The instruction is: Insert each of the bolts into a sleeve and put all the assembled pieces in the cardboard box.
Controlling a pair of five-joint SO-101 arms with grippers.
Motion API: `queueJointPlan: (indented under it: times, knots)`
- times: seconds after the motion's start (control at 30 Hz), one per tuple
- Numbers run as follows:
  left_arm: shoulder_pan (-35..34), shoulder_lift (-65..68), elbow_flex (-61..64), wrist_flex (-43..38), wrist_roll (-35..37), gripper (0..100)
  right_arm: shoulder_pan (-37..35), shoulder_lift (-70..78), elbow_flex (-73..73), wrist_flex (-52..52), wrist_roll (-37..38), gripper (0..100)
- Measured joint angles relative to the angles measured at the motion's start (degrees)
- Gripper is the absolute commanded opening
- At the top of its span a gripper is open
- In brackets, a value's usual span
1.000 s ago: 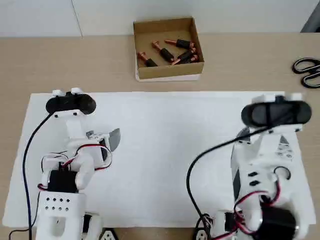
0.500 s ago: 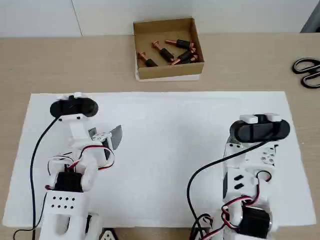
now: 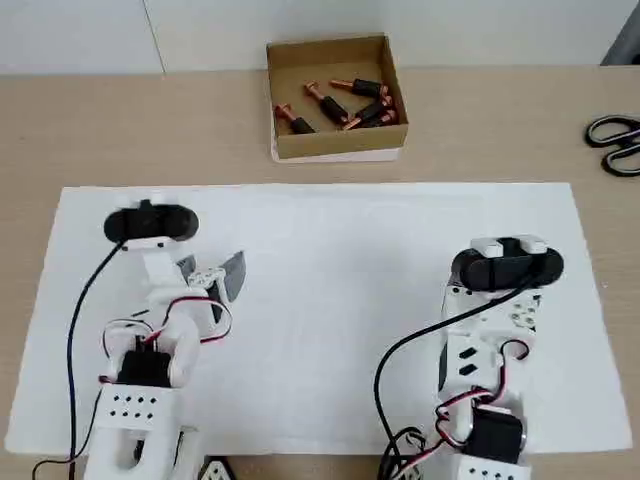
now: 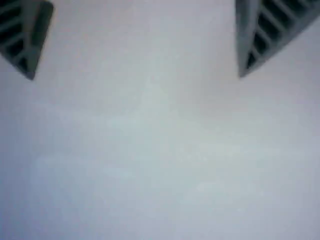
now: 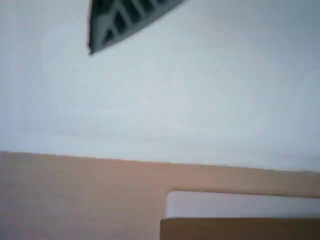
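The cardboard box [image 3: 336, 142] sits on the tan surface [image 3: 120, 120] just beyond the far edge of a white paper sheet [image 3: 330, 300], roughly midway between the two arms and well apart from both. Inside it lie the assembled pieces [image 3: 345, 103], copper-coloured bolts pushed into black sleeves. There seem to be five, though those on the right side of the box overlap too closely for a sure count. They lie at mixed angles on the box floor.

The left arm [image 3: 150, 330] is folded low over the near left part of the sheet. The left claw [image 4: 136, 75] is spread wide, holds nothing, and has bare white paper under it. The right arm [image 3: 490, 340] is folded over the near right part of the sheet. Whether the right claw [image 5: 125, 22] is spread or pressed together cannot be told. A pair of black-handled scissors [image 3: 615, 140] lies on the surface at the far right edge.
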Motion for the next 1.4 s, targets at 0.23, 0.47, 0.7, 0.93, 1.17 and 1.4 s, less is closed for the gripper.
queueJointPlan:
  times: [0.23,0.47,0.7,0.93,1.17,1.4]
  knots:
    - [0.0,0.0,4.13,-5.98,0.0,25,0.0,0.0,5.45,-5.98,0.0,20.0]
    - [0.0,0.0,5.27,-6.07,0.0,25,0.0,0.0,8.44,-10.37,0.0,20.0]
    - [0.0,0.0,5.27,-6.07,0.0,25,0.0,0.18,8.53,-6.33,0.0,20.0]
    - [0.0,0.0,5.27,-6.24,0.0,25,0.0,0.18,8.53,2.55,0.0,20.0]
    - [0.0,0.0,5.27,-6.24,0.0,25,0.0,0.18,8.53,8.26,0.0,20.0]
    - [0.0,0.0,5.27,-6.24,0.0,25,0.0,0.18,8.53,8.88,0.0,20.0]
